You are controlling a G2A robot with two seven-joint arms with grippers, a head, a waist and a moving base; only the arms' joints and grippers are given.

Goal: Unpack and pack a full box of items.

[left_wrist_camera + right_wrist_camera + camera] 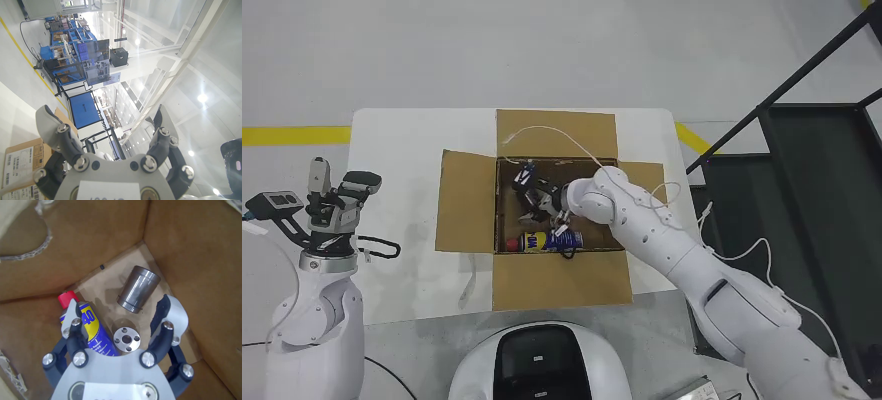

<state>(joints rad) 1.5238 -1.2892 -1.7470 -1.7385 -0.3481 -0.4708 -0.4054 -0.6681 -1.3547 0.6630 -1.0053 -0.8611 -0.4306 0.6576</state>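
Observation:
An open cardboard box (467, 200) sits mid-table with its flaps spread. My right gripper (118, 306) is down inside it, open, with nothing between its fingers. On the box floor (132, 256) lie a blue and yellow spray can with a red cap (90, 323), a steel cylinder (138, 290) and a round metal flange with holes (127, 339). The can (542, 241) also shows from above beside the right gripper (539, 205). My left gripper (103, 115) stands open and raised off the table's left side (337, 195), pointing up at the room.
The white table (402, 160) has bare room left of the box. A labelled carton (20, 161) shows beside the left gripper. A white cable (552, 135) runs over the far flap. Dark metal stairs (802, 150) stand right of the table.

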